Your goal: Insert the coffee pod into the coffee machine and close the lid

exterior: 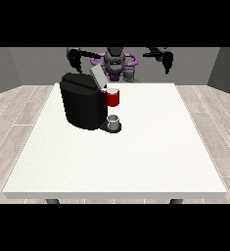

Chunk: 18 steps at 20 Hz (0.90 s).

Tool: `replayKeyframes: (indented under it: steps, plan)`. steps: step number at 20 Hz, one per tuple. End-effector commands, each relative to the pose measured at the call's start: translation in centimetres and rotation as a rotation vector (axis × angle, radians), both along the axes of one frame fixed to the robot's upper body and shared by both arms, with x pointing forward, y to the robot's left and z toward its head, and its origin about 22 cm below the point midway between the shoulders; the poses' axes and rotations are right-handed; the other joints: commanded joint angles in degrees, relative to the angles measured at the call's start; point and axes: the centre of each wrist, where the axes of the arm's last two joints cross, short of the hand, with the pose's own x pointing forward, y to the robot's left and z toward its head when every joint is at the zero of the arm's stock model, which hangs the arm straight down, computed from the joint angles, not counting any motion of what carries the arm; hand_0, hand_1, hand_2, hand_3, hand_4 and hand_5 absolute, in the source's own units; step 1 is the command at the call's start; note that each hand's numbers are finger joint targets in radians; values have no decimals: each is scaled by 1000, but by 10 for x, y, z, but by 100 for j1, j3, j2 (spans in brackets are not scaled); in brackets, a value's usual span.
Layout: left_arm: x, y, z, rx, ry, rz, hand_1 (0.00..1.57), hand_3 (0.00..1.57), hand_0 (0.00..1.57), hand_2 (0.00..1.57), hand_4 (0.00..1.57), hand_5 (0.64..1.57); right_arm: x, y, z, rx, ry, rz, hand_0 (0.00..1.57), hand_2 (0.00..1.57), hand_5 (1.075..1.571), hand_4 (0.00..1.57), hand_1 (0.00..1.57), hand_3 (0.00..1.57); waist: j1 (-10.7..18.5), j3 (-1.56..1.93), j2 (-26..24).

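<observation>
Coffee pod [113,91]: small and pale, sat in the top of the red pod holder [113,99] at the front of the coffee machine [82,103]. Whether it was fully seated could not be told. Lid [98,77]: grey, hinged up and tilted back towards the machine's body, standing open above the holder. Machine body black and bulky, placed on the far left quarter of the surface [136,157], nearer the far edge than the near edge. A small grey cup [114,120] stood on the machine's base below the red holder; its contents could not be seen.

Surface white, large and square, two dark legs showing under the near edge. Floor [18,112] of pale wood-look planks on both sides; walls grey.

Robot [115,61] behind the far edge, both arms raised and apart from the machine. Hand at the view's left [75,59] hung above the machine's far side, touching nothing; finger state could not be told. Hand at the view's right [167,62] hung over the far right part of the surface, holding nothing; finger state likewise could not be told.
</observation>
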Motion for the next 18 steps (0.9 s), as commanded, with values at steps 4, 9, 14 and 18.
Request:
replayKeyframes:
  steps: [4,9,14,18]
  plan:
    - [-7,22,15,37,-60,77,0,0,0,0,0,1571,21,33,14,2,-34,86,0,0,1571,0,0,0,-415,-3,475]
    - [-12,15,33,21,-39,71,0,0,0,0,0,1571,29,40,7,-41,-34,97,0,0,1571,0,0,0,-321,-2,514]
    - [-8,33,43,33,-112,97,0,0,0,0,0,1571,41,31,20,-54,-73,105,0,0,1571,0,0,0,-362,-2,809]
    - [-12,31,50,20,-152,71,0,0,0,0,0,1571,48,24,21,-78,-105,89,0,0,1571,40,0,0,-212,-2,993]
